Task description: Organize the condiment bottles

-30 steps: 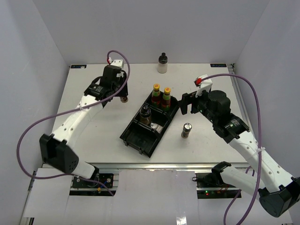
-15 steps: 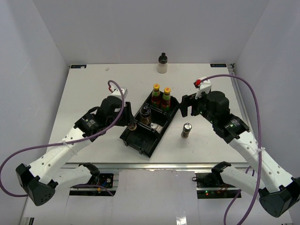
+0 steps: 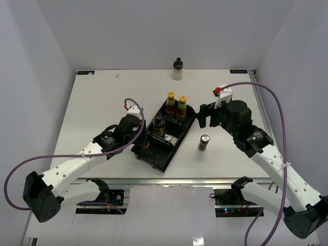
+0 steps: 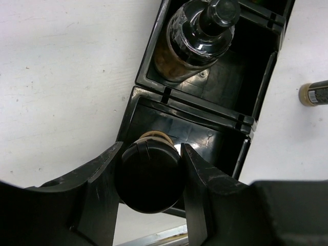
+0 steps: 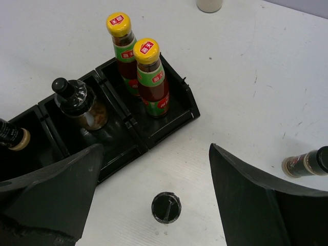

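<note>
Your left gripper [image 4: 151,151] clamps the black-capped brown glass bottle [image 4: 148,180] over the near-end compartment of the black divided plastic tray [image 4: 190,109] (for lowering in, by my judgement); your right gripper [image 5: 154,154] gapes empty.

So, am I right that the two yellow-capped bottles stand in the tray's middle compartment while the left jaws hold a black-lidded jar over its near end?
Not quite: the top external view shows the yellow-capped bottles in the tray's far-end compartment; the black-lidded jar is as you say.

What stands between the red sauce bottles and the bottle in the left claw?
A dark brown jar with a black stopper, in the middle compartment of the black tray; the right wrist view shows it.
</note>
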Action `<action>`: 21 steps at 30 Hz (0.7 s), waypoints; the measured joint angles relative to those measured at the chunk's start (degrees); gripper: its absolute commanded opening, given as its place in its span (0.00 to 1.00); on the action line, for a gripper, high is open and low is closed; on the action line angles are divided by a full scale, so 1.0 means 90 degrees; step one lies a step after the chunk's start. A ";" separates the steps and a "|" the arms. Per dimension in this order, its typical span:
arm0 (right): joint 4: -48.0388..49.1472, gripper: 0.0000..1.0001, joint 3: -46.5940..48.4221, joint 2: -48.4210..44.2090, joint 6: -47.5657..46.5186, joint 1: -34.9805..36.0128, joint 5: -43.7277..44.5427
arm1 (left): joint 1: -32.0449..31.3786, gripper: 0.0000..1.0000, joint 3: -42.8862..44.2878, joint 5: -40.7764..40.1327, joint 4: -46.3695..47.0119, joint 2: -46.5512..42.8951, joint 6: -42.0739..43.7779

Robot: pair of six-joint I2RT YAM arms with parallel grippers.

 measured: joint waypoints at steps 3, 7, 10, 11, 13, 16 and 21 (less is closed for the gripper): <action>0.0012 0.89 -0.0034 -0.0064 -0.0002 0.0000 0.0018 | -0.0023 0.00 -0.0177 -0.0127 0.0331 0.0149 0.0024; 0.0015 0.90 -0.0055 -0.0096 -0.0005 0.0000 0.0059 | -0.0054 0.00 -0.0283 -0.0212 0.0671 0.0484 0.0048; 0.0017 0.89 -0.0100 -0.0103 -0.0010 0.0000 0.0103 | -0.0166 0.00 -0.0298 -0.0327 0.0797 0.0748 0.0035; 0.0019 0.89 -0.0127 -0.0112 -0.0011 0.0000 0.0114 | -0.0212 0.00 -0.0300 -0.0372 0.0836 0.0820 0.0026; 0.0015 0.89 -0.0160 -0.0120 -0.0017 0.0000 0.0130 | -0.0281 0.02 -0.0314 -0.0465 0.0913 0.0933 0.0003; 0.0017 0.90 -0.0160 -0.0129 -0.0038 0.0000 0.0147 | -0.0348 0.11 -0.0372 -0.0615 0.1054 0.0999 -0.0039; 0.0019 0.90 -0.0160 -0.0172 -0.0060 0.0000 0.0169 | -0.0402 0.24 -0.0478 -0.0890 0.1202 0.1102 -0.0082</action>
